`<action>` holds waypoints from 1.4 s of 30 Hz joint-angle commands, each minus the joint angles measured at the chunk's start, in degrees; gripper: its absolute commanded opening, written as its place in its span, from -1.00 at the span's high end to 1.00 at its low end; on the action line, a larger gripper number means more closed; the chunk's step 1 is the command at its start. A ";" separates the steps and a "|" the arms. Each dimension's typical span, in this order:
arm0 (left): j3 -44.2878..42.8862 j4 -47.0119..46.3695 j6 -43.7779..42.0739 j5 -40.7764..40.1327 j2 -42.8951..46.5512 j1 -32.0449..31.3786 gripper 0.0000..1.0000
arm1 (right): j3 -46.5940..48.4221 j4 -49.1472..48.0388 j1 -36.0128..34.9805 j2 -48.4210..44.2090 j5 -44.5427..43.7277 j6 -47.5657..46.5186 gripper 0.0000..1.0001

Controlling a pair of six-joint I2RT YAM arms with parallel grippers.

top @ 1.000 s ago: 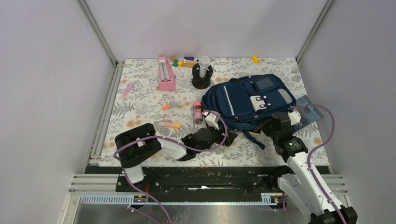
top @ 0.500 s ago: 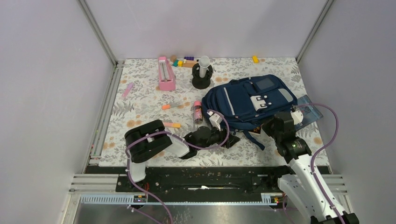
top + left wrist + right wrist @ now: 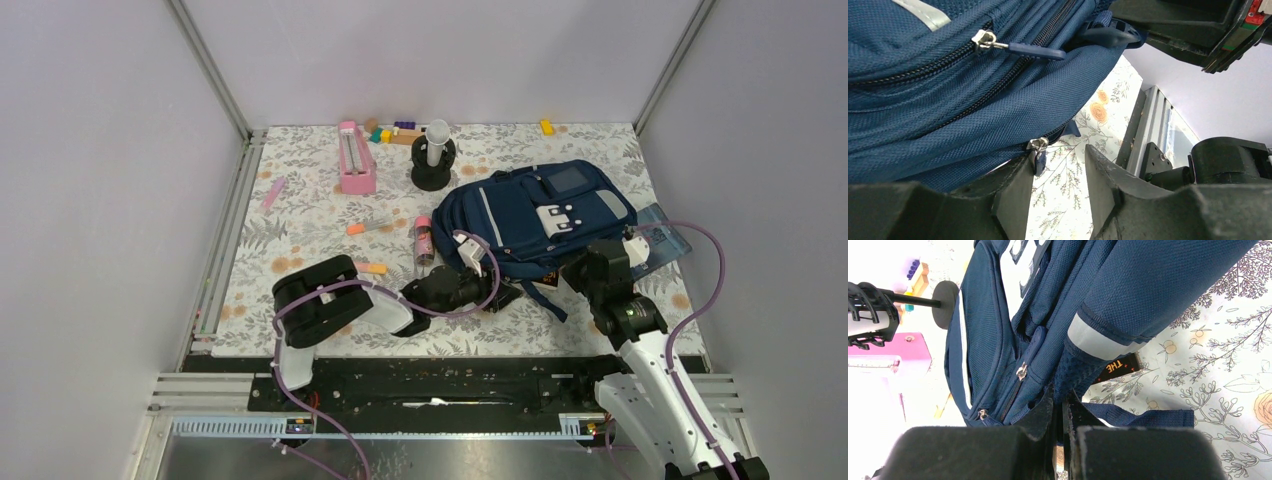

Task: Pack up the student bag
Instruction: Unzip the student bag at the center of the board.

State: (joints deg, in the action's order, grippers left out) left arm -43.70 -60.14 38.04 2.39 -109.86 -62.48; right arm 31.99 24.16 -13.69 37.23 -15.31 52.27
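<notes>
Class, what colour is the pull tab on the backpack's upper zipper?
Navy blue pull tab, matching the student bag fabric; it shows best in the left wrist view.

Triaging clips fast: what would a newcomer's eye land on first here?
The navy student bag, lying right of centre on the floral table, dominates the top view. The left gripper is at its near-left edge, a zipper pull showing between its open jaws; the right gripper is shut against the bag's near-right edge.
</notes>
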 commanded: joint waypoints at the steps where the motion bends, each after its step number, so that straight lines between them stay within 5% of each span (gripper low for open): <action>1: -2.80 -2.60 0.24 -0.59 -1.04 -0.20 0.18 | 3.29 -3.01 0.25 -1.35 0.55 -0.60 1.00; 5: -2.28 -2.70 1.58 -2.14 -1.15 -0.19 0.46 | 2.85 -3.07 0.25 -1.71 0.46 -0.42 1.00; 9: -2.20 -1.70 3.23 -6.36 -0.91 -0.19 1.00 | 2.57 -3.07 0.25 -2.05 0.37 -0.42 1.00; 42: 6.67 20.36 2.37 -19.76 16.20 4.34 1.00 | 2.96 -1.00 0.62 -0.04 -12.43 -5.27 1.00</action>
State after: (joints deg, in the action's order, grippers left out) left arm -39.46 -44.62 42.68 -11.25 -97.60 -61.73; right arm 31.94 24.03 -14.00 37.15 -16.49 50.72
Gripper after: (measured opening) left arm 0.037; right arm 0.031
